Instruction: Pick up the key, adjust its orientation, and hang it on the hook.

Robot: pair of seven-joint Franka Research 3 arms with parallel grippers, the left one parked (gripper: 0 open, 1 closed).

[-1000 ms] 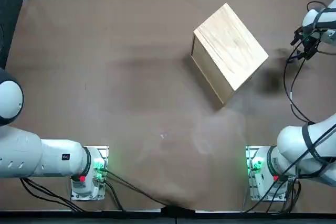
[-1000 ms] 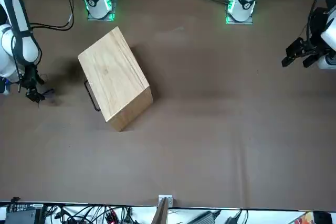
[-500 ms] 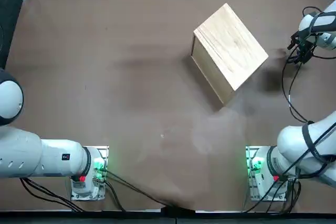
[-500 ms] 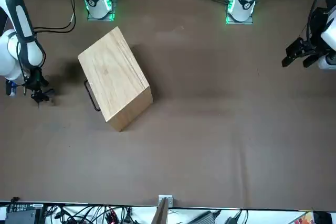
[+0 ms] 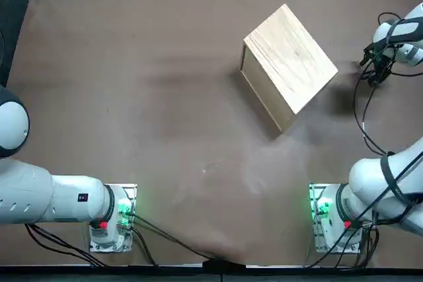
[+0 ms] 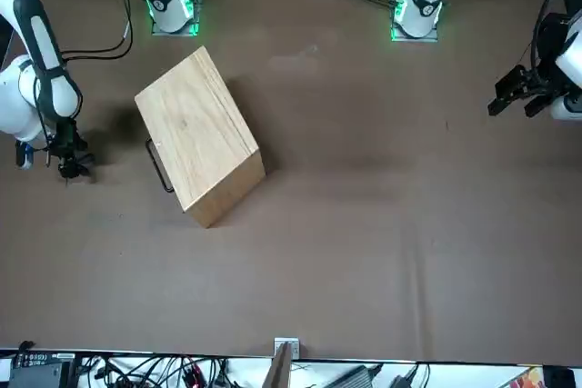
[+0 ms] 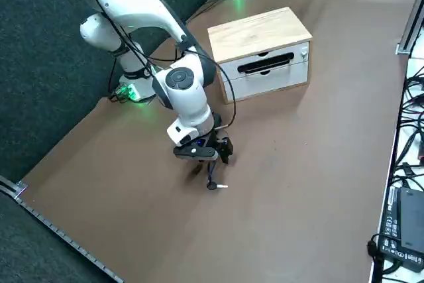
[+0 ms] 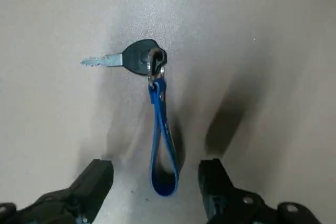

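Key (image 8: 137, 57) on the bench (image 7: 291, 164), my right gripper (image 8: 157, 163) spread wide above its blue strap (image 8: 156, 124).
I hold nothing: my two fingers stand well apart, and the looped strap reaches toward the gap between them. A metal ring (image 8: 152, 66) joins the strap to the key's black head, and the toothed metal blade points out sideways from the strap's line. All of this lies toward the bench's right edge, just off the drawer side of a pale wooden cabinet (image 7: 258, 34). That cabinet sits turned at an angle, well in from the bench's edges, its two white drawer fronts (image 7: 268, 81) facing my side and a black handle (image 7: 265, 63) across them.
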